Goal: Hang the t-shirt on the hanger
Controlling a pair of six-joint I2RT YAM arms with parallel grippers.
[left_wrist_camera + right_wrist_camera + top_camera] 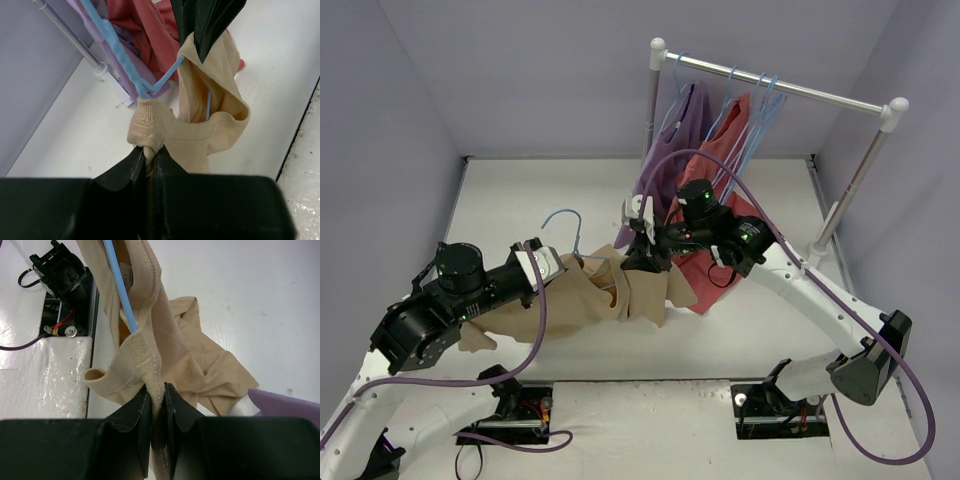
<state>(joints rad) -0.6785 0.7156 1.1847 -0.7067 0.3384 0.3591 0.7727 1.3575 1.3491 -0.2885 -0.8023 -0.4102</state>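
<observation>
Left gripper (pixel 148 151) clamped on t-shirt (pixel 200 135) collar rib, right gripper (pixel 157 388) pinching opposite neckline edge; hanger (pixel 167 74) wire runs through neck opening between them, hook poking out near left gripper; shirt body slumped on table (pixel 520 190)

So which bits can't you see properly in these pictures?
- Top view: the hanger is mostly buried under the t-shirt; its hook and a bit of wire at the neck show.
- Right wrist view: the hanger's blue wire runs off the top edge.
- Top view: the right hand covers the spot where it pinches the t-shirt.
- Top view: the right arm hides part of the red shirt.
</observation>
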